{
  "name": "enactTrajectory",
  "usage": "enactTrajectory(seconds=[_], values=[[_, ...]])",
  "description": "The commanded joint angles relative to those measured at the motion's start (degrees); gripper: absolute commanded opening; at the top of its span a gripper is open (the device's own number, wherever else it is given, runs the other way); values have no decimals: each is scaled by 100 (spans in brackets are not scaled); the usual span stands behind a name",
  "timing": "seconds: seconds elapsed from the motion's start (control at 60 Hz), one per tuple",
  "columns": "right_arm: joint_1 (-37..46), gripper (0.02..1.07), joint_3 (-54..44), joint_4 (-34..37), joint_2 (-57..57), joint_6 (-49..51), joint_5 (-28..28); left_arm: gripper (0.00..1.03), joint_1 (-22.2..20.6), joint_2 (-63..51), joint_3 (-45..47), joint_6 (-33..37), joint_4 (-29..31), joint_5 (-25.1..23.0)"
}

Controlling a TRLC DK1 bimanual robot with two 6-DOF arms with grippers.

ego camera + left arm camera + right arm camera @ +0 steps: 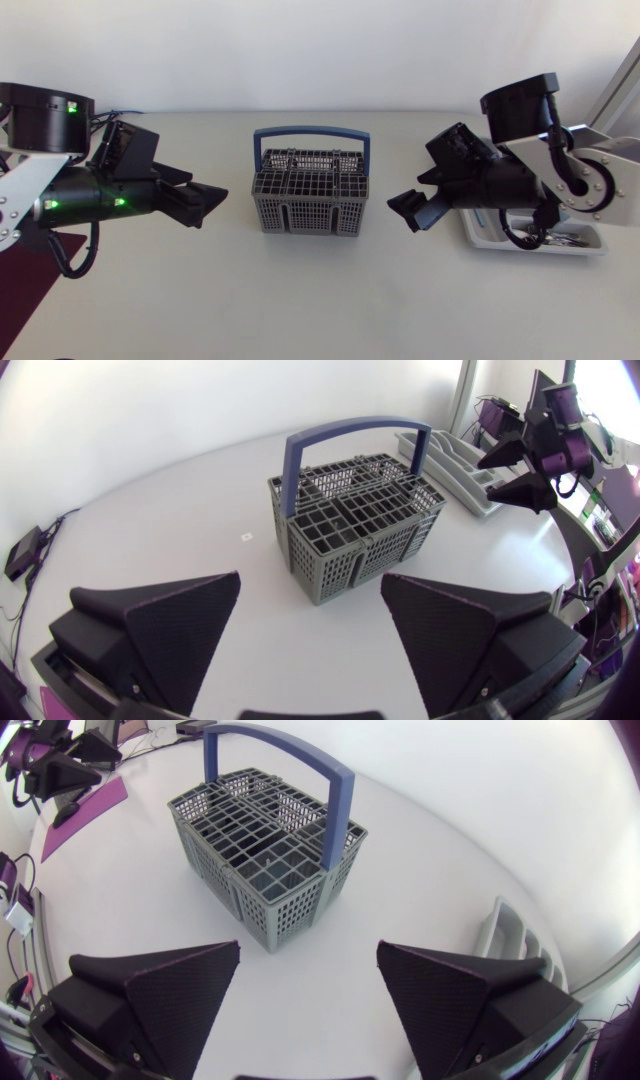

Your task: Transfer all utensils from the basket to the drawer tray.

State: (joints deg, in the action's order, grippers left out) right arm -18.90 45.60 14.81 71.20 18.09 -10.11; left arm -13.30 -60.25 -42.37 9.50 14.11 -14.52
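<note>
The grey plastic cutlery basket [309,193] with a blue arched handle stands in the middle of the table; no utensil shows in its compartments [355,520] [262,850]. The grey drawer tray [482,236] lies at the right, mostly under my right arm, and metal utensils [548,238] show in it. My left gripper [208,205] hovers left of the basket, open and empty, with the basket ahead of its fingers [310,635]. My right gripper [406,212] hovers right of the basket, also open and empty [310,995].
A maroon mat [38,268] lies at the table's left front corner, below my left arm. The tray [448,458] sits beyond the basket from the left wrist, beside my right gripper [522,468]. Bare white tabletop surrounds the basket.
</note>
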Motion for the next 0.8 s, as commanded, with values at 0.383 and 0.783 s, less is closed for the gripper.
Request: enactTrajectory(seconds=[0.383,0.783], values=[[1599,102,-1291,-690,-1706,-139,317,99,811,1789,1082,-97,-347,-24],[2426,102,-2372,-1287,-3235,-42,536,99,1398,3268,2074,-16,-859,36]])
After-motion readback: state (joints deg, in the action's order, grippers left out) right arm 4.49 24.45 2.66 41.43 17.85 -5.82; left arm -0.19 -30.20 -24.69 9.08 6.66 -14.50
